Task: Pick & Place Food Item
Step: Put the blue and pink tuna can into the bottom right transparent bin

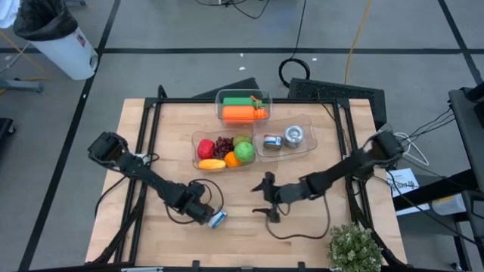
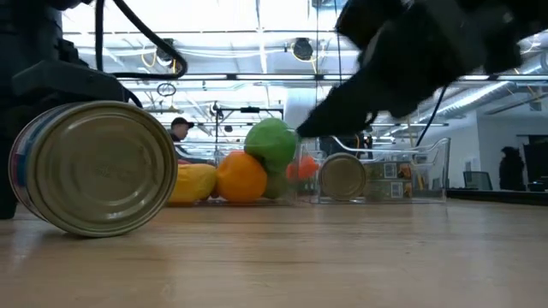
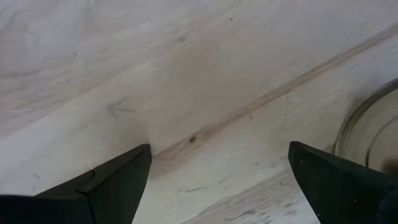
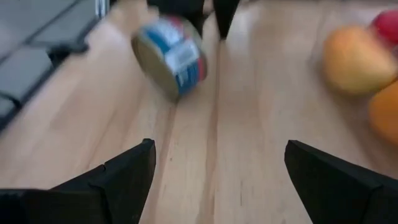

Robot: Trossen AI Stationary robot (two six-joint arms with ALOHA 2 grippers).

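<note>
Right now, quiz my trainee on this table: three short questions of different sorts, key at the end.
1. True or false: the left gripper is clamped on the can.
2. Multiple choice: where does the can lie? A) in the clear tray with the other cans; B) on its side on the bare table by the left gripper; C) in the fruit tray.
3. Fill in: the right gripper hovers with its jaws ____.

Key
1. False: its jaws are open with nothing between the fingers; the can sits beside them.
2. B
3. open
</note>
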